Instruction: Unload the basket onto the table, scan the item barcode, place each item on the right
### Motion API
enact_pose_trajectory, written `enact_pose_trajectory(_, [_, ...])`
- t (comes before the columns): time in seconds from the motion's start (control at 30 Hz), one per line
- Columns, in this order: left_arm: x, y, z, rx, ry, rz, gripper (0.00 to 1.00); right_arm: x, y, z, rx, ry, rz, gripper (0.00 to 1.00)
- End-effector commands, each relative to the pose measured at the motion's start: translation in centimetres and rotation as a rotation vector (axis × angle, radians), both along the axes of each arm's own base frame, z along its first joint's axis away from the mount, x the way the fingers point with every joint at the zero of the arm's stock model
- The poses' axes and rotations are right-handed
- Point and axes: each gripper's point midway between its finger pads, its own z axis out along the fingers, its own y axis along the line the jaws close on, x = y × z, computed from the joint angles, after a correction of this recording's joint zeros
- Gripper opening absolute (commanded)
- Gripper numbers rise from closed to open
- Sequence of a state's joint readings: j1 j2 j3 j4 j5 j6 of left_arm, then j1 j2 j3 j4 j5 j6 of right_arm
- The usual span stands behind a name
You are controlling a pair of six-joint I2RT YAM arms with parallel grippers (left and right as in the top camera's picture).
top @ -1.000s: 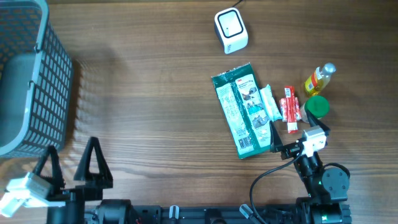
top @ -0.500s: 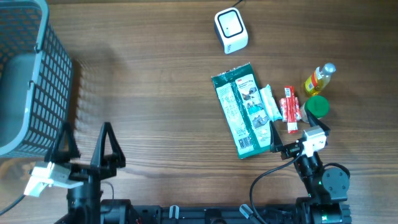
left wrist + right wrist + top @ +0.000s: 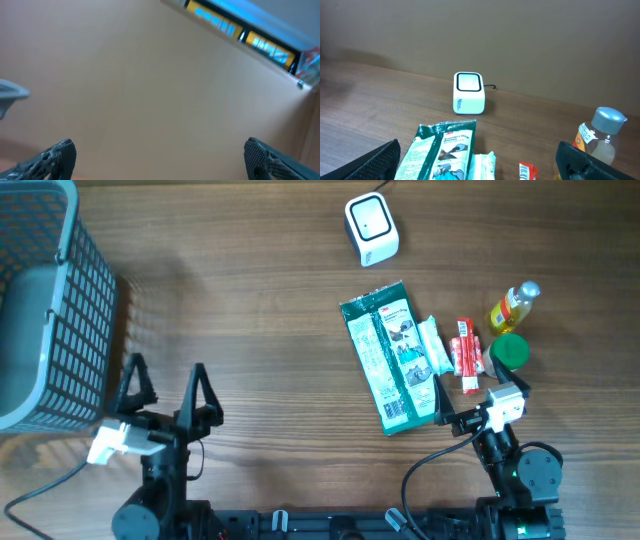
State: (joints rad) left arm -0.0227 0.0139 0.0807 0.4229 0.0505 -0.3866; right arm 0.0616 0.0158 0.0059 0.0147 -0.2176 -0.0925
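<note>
Far left: grey mesh plastic basket (image 3: 40,300), cut off by the frame edge.

Just right of the basket, at the near edge: left tool (image 3: 167,380). The jaws stand wide with nothing between them. The left wrist view is blurred. We make out only its two fingertips (image 3: 47,159) in the lower corners, far apart.

The brown wooden counter (image 3: 250,310) lies bare between the left tool and the goods.

Right of centre, at the far edge: white box-shaped scanner (image 3: 371,228), with its window facing up and a cable trailing behind. From the right wrist it stands upright (image 3: 468,92) beyond the goods.

Nearer than the scanner and well apart from it: flat green packet (image 3: 388,355), lying flat with its printed face up. Along its right edge lies a small white sachet (image 3: 433,348), touching it. Next comes a red stick pack (image 3: 466,352), then a round green lid (image 3: 511,352). Just behind the lid is a yellow bottle with a blue-grey cap (image 3: 513,305).

Near edge, right: right tool (image 3: 478,388). The jaws are wide and hold nothing. Its left finger overlaps the packet's near right corner. We cannot tell whether they touch.
</note>
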Motion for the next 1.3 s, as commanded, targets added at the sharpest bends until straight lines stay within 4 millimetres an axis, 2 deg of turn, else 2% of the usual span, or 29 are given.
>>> enact_pose_trajectory(0.0, [0.8,0.3,-2.4,0.003,0.043,0.016,1.00,-0.1,0.2,0.1,-0.011,-0.009,0.012,1.00])
enact_pose_trajectory(0.17, [1.9,0.6,-5.0,-0.001,0.140,0.035,1.00,-0.1,0.2,0.1,-0.011,-0.009,0.012,1.00])
enact_pose_trajectory(0.27, [2.7,1.0,-7.5,0.007,0.246,0.060,1.00,-0.1,0.2,0.1,-0.012,-0.009,0.012,1.00])
enact_pose_trajectory(0.4, [3.3,1.2,-11.8,0.033,0.423,0.082,1.00,-0.1,0.2,0.1,-0.011,-0.009,0.012,1.00])
enact_pose_trajectory(0.57, [3.3,1.3,-15.2,0.105,0.557,0.095,1.00,-0.1,0.2,0.1,-0.011,-0.009,0.012,1.00])
enact_pose_trajectory(0.67, [3.3,0.7,-15.2,0.194,0.553,0.082,1.00,-0.1,0.2,0.1,-0.011,-0.008,0.012,1.00])
enact_pose_trajectory(1.27, [3.3,0.7,-15.2,0.194,0.553,0.083,1.00,-0.1,0.2,0.1,-0.011,-0.008,0.012,1.00])
